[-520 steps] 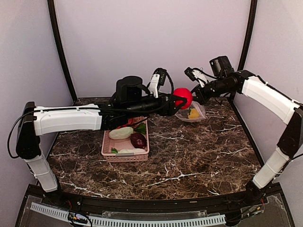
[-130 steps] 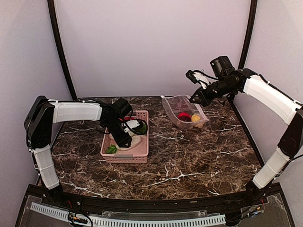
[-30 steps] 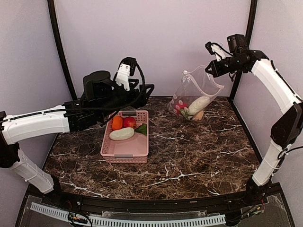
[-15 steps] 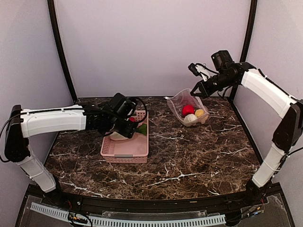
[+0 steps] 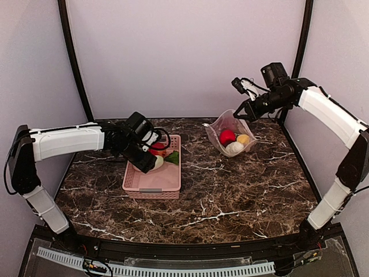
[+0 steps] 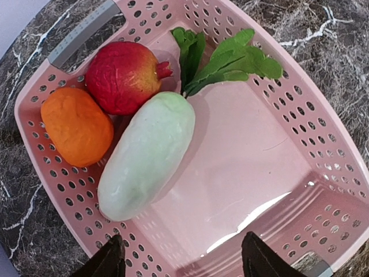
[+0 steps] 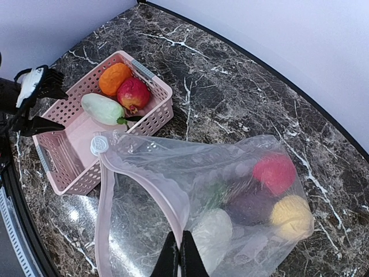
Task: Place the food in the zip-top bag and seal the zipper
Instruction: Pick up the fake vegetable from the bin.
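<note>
The clear zip-top bag (image 5: 233, 135) rests at the back right, mouth held up. It holds red (image 7: 275, 172), dark purple (image 7: 253, 206), yellow (image 7: 292, 216) and white (image 7: 212, 232) food pieces. My right gripper (image 7: 180, 251) is shut on the bag's pinkish zipper (image 7: 167, 195); it also shows in the top view (image 5: 249, 113). In the pink basket (image 6: 300, 115) lie an orange piece (image 6: 76, 126), a red pomegranate (image 6: 122, 77) and a white radish (image 6: 147, 154) with green leaves (image 6: 222, 57). My left gripper (image 6: 184, 262) hangs open and empty just above the basket, near the radish.
The pink basket (image 5: 153, 189) sits left of centre on the dark marble table (image 5: 230, 190). Black frame posts (image 5: 72, 63) and pale walls close in the back and sides.
The left arm has come down from a raised pose to hover low over the basket. The right gripper has lowered the bag from a high lift so it rests on the table.
</note>
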